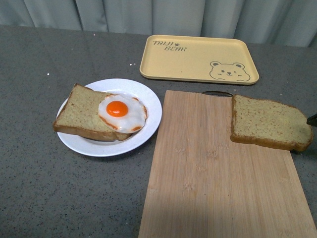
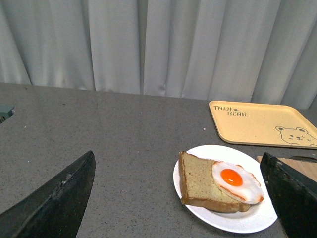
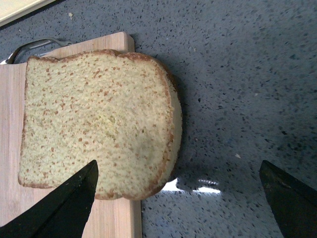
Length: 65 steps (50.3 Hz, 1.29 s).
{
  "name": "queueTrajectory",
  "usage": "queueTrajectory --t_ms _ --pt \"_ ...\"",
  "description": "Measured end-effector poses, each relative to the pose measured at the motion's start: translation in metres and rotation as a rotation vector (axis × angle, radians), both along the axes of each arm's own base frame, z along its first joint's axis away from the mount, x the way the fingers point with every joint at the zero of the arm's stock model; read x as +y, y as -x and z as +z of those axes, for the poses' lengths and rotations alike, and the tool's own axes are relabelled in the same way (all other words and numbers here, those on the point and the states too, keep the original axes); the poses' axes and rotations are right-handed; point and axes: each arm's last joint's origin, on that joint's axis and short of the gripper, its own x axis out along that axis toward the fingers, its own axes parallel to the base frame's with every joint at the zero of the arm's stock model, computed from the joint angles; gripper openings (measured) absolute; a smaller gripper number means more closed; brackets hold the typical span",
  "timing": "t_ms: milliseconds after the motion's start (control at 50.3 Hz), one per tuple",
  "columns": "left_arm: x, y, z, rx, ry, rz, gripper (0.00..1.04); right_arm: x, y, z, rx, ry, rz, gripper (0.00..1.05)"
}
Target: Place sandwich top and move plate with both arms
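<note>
The sandwich top (image 1: pixel 269 122), a wholegrain slice with one domed edge, lies on the right edge of the wooden cutting board (image 1: pixel 218 188), its domed edge overhanging the board. It lies in the left half of the right wrist view (image 3: pixel 99 124). My right gripper (image 3: pixel 178 198) is open above it, one finger over the slice, the other over the countertop; only a black tip (image 1: pixel 312 119) shows in the front view. The white plate (image 1: pixel 146 94) holds a squarer bread slice (image 1: pixel 84 113) with a fried egg (image 1: pixel 121 112). My left gripper (image 2: pixel 181 198) is open, with the plate (image 2: pixel 237 223) ahead of it.
A yellow bear tray (image 1: pixel 198 58) lies at the back, also in the left wrist view (image 2: pixel 262 124). The board has a metal handle (image 1: pixel 217 93) at its far end. Grey speckled countertop (image 1: pixel 44 188) surrounds everything; curtains hang behind.
</note>
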Motion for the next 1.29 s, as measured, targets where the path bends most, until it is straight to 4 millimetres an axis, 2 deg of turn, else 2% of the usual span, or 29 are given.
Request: queueTrajectory --t_ms 159,219,298,417,537,696,875,1053,1133,1292 --pt "0.000 0.000 0.000 0.000 0.000 0.000 0.98 0.008 -0.014 -0.013 0.018 -0.075 -0.009 0.95" --pt "0.000 0.000 0.000 0.000 0.000 0.000 0.98 0.011 -0.019 -0.017 0.037 -0.087 -0.006 0.88" --pt "0.000 0.000 0.000 0.000 0.000 0.000 0.98 0.015 -0.025 -0.023 0.069 -0.091 -0.001 0.77" --pt "0.000 0.000 0.000 0.000 0.000 0.000 0.98 0.018 -0.032 -0.031 0.106 -0.109 -0.005 0.54" --pt "0.000 0.000 0.000 0.000 0.000 0.000 0.98 0.020 -0.033 -0.029 0.103 -0.113 -0.006 0.33" --pt "0.000 0.000 0.000 0.000 0.000 0.000 0.98 0.024 -0.027 -0.013 0.079 -0.121 -0.011 0.06" --pt "0.000 0.000 0.000 0.000 0.000 0.000 0.98 0.037 -0.021 0.013 -0.016 -0.210 -0.011 0.03" --pt "0.000 0.000 0.000 0.000 0.000 0.000 0.98 0.077 -0.022 0.036 -0.142 -0.365 0.060 0.03" --pt "0.000 0.000 0.000 0.000 0.000 0.000 0.98 0.104 -0.025 0.037 -0.159 -0.482 0.114 0.03" --pt "0.000 0.000 0.000 0.000 0.000 0.000 0.98 0.139 -0.032 0.028 -0.109 -0.588 0.160 0.03"
